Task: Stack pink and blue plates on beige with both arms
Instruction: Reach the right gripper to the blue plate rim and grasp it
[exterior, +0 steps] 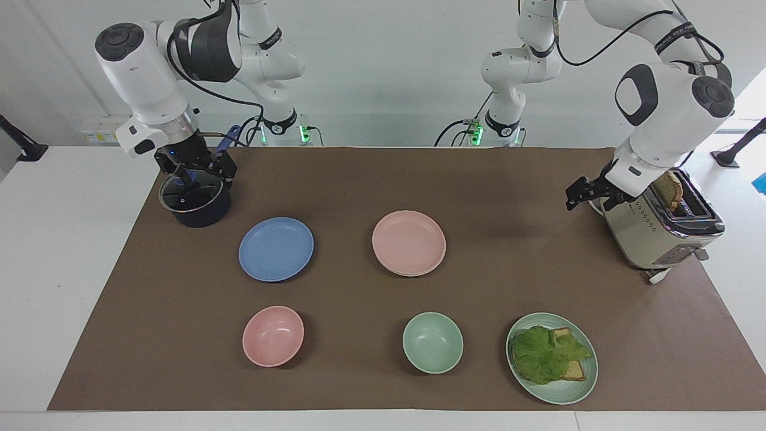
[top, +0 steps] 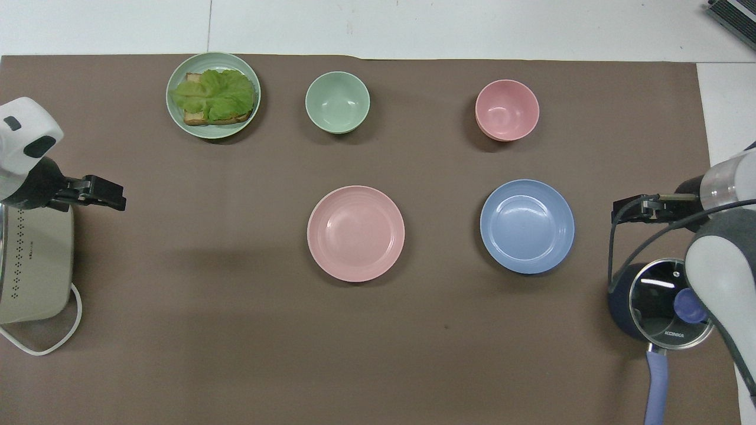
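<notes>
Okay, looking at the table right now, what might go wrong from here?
1. The round pale pink plastic plate lies flat on the table cover; adding the cornflower blue plastic plate could shift it.
2. The right gripper hangs high up, off to the side of the dark glass-lidded pot and might bump it.
3. The left gripper is beside the beige toaster.

Matte plastic pink plate point(exterior: 409, 242) at frame centre and blue plate point(exterior: 276, 248); matt brown paper-like table cover point(exterior: 371, 179); glossy glass pot lid point(exterior: 190, 193) upper left; smooth beige toaster point(exterior: 655, 224) with shiny metal top.
</notes>
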Controlling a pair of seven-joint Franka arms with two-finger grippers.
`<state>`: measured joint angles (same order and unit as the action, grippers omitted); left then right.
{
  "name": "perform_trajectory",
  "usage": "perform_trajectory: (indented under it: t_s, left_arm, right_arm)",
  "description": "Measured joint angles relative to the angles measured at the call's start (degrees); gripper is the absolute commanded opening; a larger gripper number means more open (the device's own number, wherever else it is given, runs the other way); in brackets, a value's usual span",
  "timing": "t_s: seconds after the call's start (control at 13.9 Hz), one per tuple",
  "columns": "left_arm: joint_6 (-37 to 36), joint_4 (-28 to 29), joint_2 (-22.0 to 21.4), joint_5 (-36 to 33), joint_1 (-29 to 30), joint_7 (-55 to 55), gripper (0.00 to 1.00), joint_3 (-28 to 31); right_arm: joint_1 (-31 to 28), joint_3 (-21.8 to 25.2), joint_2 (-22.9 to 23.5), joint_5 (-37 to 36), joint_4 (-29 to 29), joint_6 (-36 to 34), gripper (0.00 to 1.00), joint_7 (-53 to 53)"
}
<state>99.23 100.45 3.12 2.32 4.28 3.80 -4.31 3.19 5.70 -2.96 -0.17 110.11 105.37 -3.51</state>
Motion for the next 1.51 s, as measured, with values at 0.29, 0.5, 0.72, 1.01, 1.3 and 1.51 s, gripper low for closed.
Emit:
perform_trajectory:
  t_s: [0.29, 0.5, 0.72, 1.01, 1.3, 1.51]
  left_arm:
    - [-5.1, -4.5, -2.2, -0.9, 0.0, 0.0, 1.00, -0.2]
    - [-9.8, -8.5, -4.2, -0.9, -0.1, -0.4, 1.00, -0.2]
    - [-12.6, -11.1, -4.7, -0.9, -0.2, -3.4, 1.00, -0.9]
    - [-12.6, -11.3, -4.7, -0.9, -0.2, -3.9, 1.00, -1.3]
    - [-12.7, -11.3, -4.7, -0.9, -0.2, -4.2, 1.00, -1.1]
    - [-12.7, -11.3, -4.7, -0.9, -0.1, -4.4, 1.00, -0.4]
  right_arm:
    - [0.0, 0.0, 4.3, 0.2, 1.5, 6.0, 1.00, 0.0]
    - [0.0, 0.0, 7.1, 0.6, 2.7, 10.9, 1.00, 0.0]
    - [0.1, -0.1, 9.5, 1.8, 4.2, 15.0, 1.00, 0.7]
    - [0.2, -0.2, 12.9, 4.5, 6.5, 19.5, 1.00, 3.9]
    - [-0.5, 0.0, 14.9, 8.5, 9.8, 23.4, 1.00, 10.3]
    - [-0.9, 0.0, 16.1, 10.3, 10.9, 24.5, 0.96, 13.2]
